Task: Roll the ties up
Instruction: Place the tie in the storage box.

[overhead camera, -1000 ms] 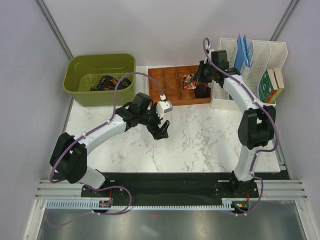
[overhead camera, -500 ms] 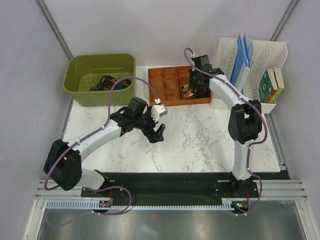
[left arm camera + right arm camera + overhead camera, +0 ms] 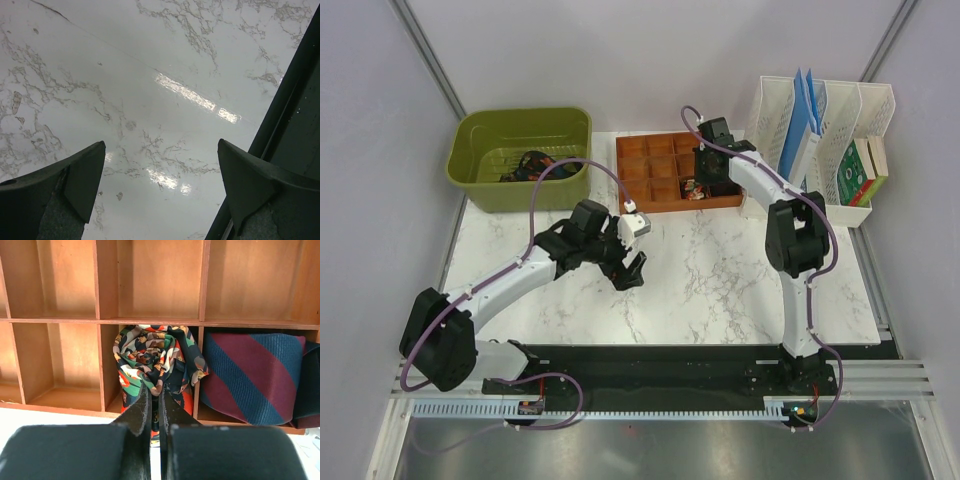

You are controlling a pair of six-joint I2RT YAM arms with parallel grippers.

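- Marble table (image 3: 720, 285): the left gripper (image 3: 160, 150) hovers over it at centre frame, jaws spread wide, grasping nothing.
- Green basin (image 3: 480, 172), upper left: dark ties (image 3: 535, 165) lie bunched inside.
- Wooden tray (image 3: 150, 320), upper centre.
- Striped tie (image 3: 250, 375): fills a front-row cell, with its long axis left to right.
- Speckled tie (image 3: 155, 357): bunched in the cell just left, long axis running top to bottom of the frame, pinched by the clenched right gripper (image 3: 156, 392).
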